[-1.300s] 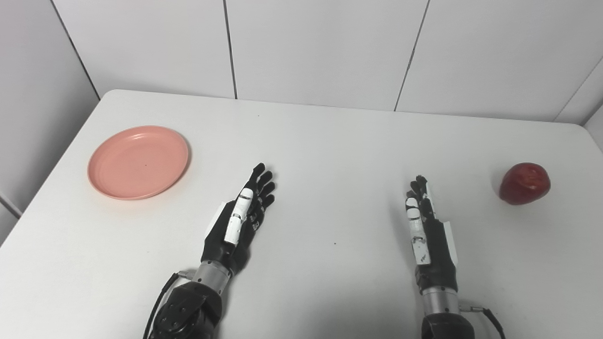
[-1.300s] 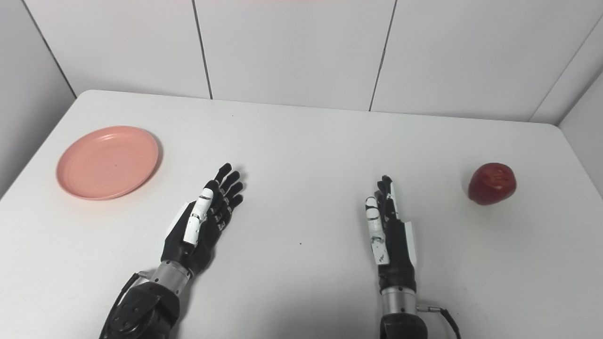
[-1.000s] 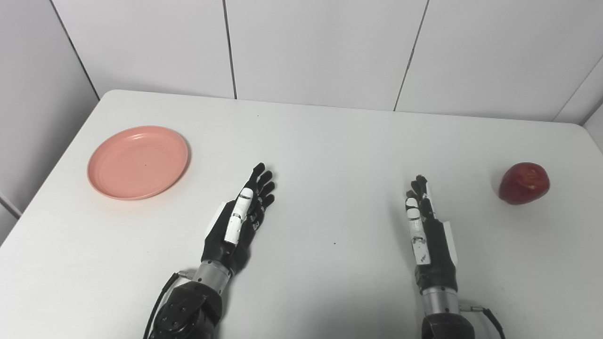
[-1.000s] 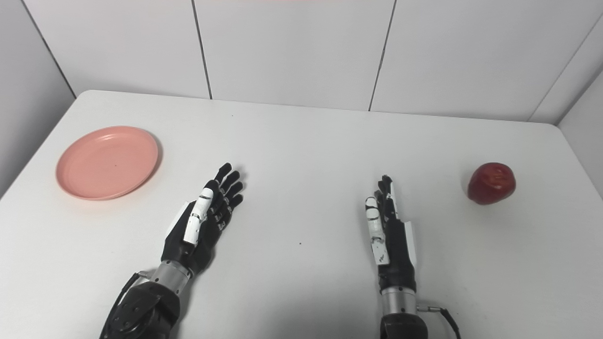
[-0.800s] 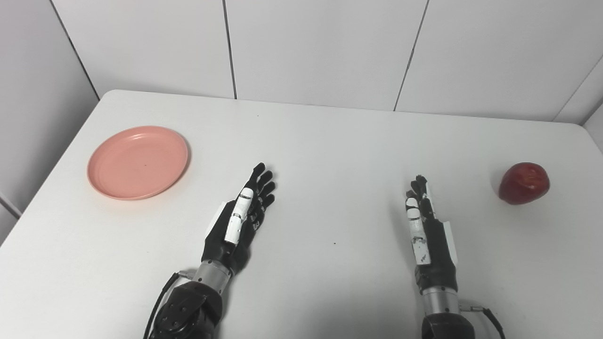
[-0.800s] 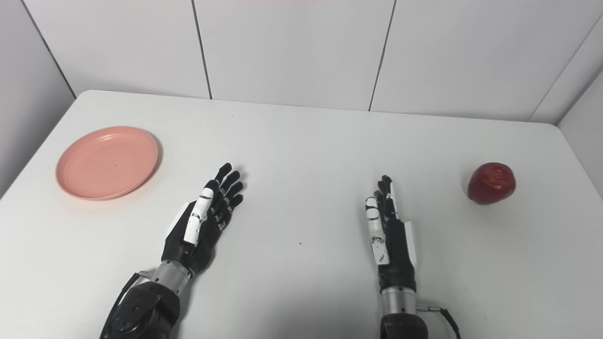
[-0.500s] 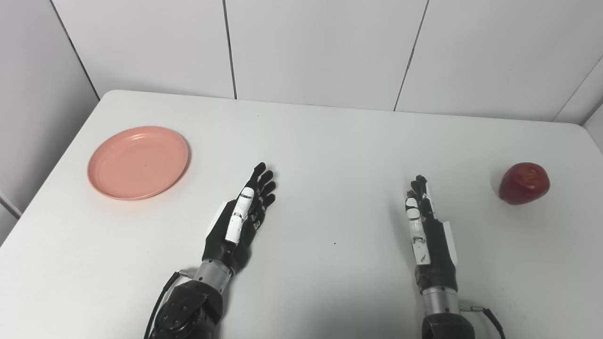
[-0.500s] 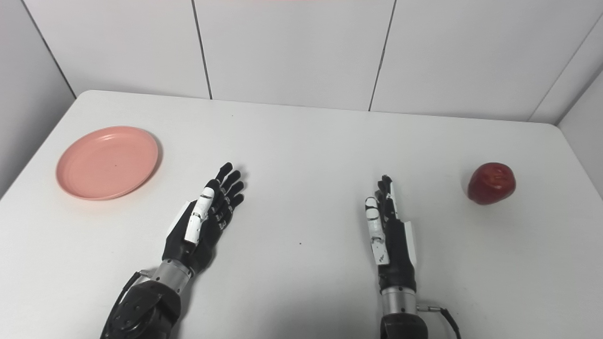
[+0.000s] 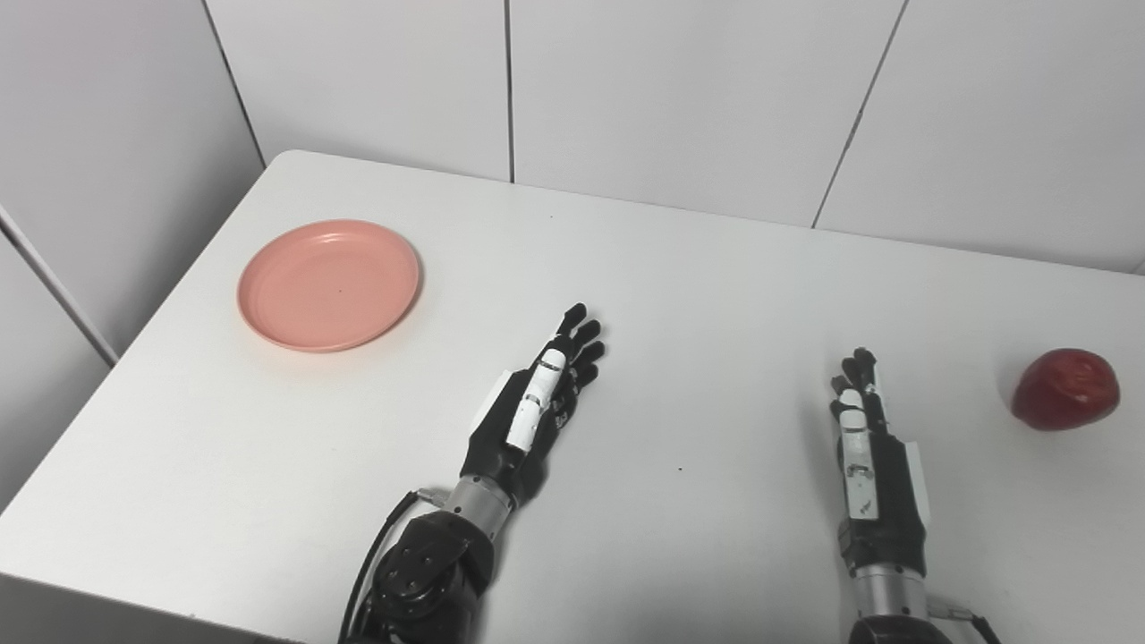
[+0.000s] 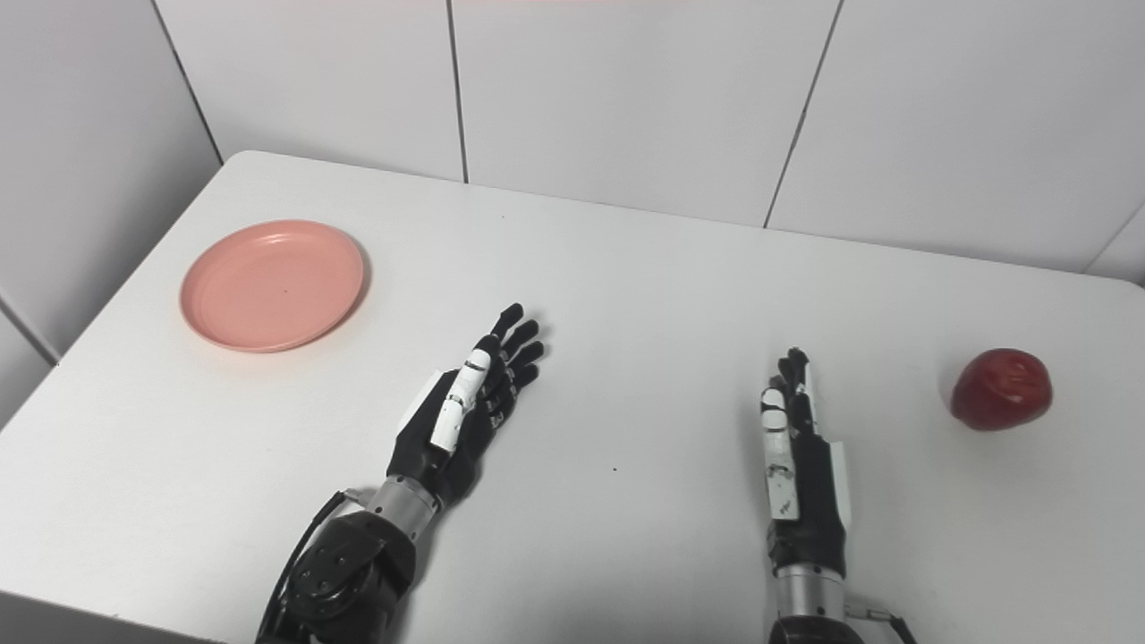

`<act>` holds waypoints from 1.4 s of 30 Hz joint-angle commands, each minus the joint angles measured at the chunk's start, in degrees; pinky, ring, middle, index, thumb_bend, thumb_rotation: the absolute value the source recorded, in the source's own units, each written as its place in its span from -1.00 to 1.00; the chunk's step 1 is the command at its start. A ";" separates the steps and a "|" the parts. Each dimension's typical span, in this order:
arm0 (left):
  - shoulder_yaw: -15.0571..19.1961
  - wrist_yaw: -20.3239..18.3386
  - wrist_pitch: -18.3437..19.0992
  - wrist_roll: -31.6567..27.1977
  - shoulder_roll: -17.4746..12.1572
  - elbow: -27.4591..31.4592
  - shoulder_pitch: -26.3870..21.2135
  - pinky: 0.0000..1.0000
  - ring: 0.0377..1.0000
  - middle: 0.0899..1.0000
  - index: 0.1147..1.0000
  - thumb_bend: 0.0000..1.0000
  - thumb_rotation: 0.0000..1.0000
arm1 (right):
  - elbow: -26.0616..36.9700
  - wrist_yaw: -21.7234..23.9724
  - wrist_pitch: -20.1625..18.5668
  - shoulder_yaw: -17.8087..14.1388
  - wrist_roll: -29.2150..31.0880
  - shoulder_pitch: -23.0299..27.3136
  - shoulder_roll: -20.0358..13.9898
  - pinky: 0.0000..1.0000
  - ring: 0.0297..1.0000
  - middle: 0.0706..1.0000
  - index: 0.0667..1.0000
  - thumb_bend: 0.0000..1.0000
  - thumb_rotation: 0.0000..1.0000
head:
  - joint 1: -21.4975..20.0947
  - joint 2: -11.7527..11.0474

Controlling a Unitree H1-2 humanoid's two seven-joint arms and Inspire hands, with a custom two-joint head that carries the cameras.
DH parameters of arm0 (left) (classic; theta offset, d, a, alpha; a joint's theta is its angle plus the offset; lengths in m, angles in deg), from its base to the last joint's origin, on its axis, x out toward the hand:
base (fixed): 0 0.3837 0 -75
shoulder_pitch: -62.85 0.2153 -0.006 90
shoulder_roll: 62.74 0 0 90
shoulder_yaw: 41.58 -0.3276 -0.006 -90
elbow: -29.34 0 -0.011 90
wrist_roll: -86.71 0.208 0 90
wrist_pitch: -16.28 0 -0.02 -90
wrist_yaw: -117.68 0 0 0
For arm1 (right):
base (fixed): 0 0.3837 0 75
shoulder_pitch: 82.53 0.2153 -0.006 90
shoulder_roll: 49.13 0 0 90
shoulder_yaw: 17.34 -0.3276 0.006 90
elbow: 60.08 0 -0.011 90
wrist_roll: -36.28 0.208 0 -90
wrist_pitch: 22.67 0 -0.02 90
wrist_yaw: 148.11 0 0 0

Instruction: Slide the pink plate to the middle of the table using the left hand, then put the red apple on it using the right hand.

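Lab-like test booth: bare white table [image 9: 716, 268], panelled walls [image 9: 680, 98].

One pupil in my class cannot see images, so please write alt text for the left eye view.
Two open robot hands, left hand and right hand, lie over a white table, holding nothing. An empty pink plate sits far left and a red apple far right.

left hand [image 9: 537, 407] → pink plate [image 9: 328, 284]: bare table [image 9: 680, 268] between | right hand [image 9: 872, 456] → red apple [image 9: 1064, 390]: likewise
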 commanded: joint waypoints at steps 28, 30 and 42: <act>-0.55 0.61 -0.08 0.94 0.03 0.55 -2.86 0.98 0.94 0.96 0.93 -0.14 1.00 | -5.32 1.56 5.42 -1.24 2.27 -0.75 -1.38 1.00 0.97 0.97 1.00 -0.58 1.00 | 3.69 -2.24; -0.47 0.64 0.91 1.01 -0.28 1.48 -3.51 1.00 0.94 0.96 0.93 -0.12 1.00 | -5.63 1.46 5.76 -1.26 2.09 -0.72 -1.39 1.00 0.97 0.97 1.00 -0.59 1.00 | 3.82 -2.38; 1.07 1.77 7.58 1.53 -1.51 8.35 -7.89 0.99 0.92 0.94 0.91 -0.10 1.00 | -7.47 2.52 7.40 -1.66 3.55 -0.28 -1.61 1.00 0.99 0.98 1.00 -0.62 1.00 | 5.09 -3.36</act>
